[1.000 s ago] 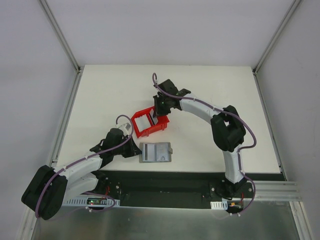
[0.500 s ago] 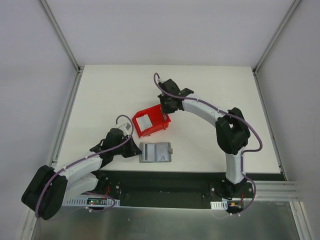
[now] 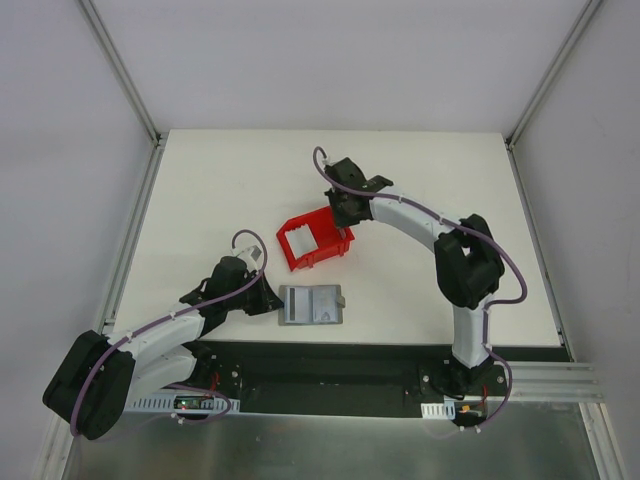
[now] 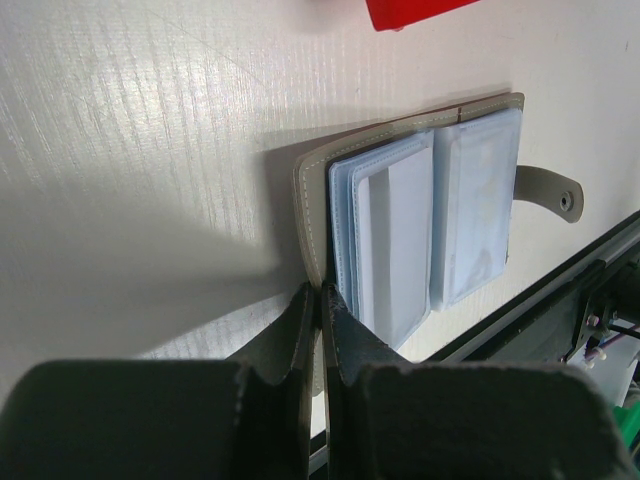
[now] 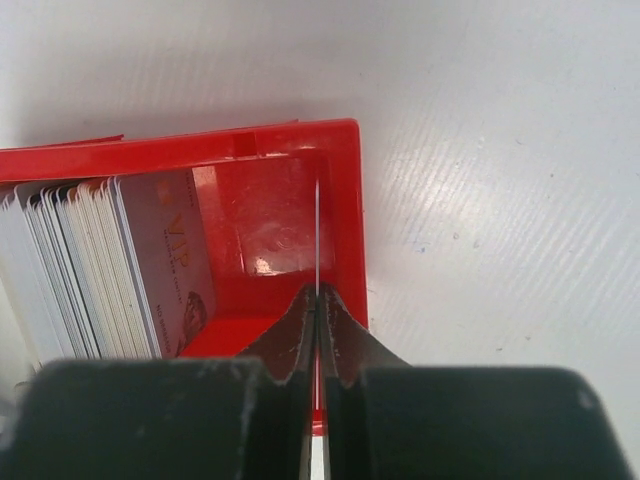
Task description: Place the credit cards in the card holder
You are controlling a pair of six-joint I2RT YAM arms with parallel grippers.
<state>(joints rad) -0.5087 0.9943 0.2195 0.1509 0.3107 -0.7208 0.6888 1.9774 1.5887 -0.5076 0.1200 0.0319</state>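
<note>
The card holder (image 3: 311, 305) lies open on the table, grey outside with pale blue sleeves (image 4: 400, 225) inside and a snap strap (image 4: 550, 190). My left gripper (image 3: 263, 298) is shut on the holder's left cover edge (image 4: 308, 215); in the left wrist view the gripper (image 4: 320, 292) pinches that edge. My right gripper (image 3: 345, 213) is shut on one credit card, seen edge-on as a thin white line (image 5: 317, 235), at the right end of the red bin (image 3: 340, 245). In the right wrist view the gripper (image 5: 318, 292) is over the bin. Several more credit cards (image 5: 110, 265) stand stacked at the bin's left end.
The red bin's rim (image 5: 345, 200) lies close to the right of the held card. The black base strip (image 3: 330, 365) runs along the near table edge just below the holder. White walls with metal rails (image 3: 135, 230) bound the table.
My right gripper has moved a little to the right with the card pinched, and the red bin has shifted right with it. The left gripper and the card holder have not moved.
</note>
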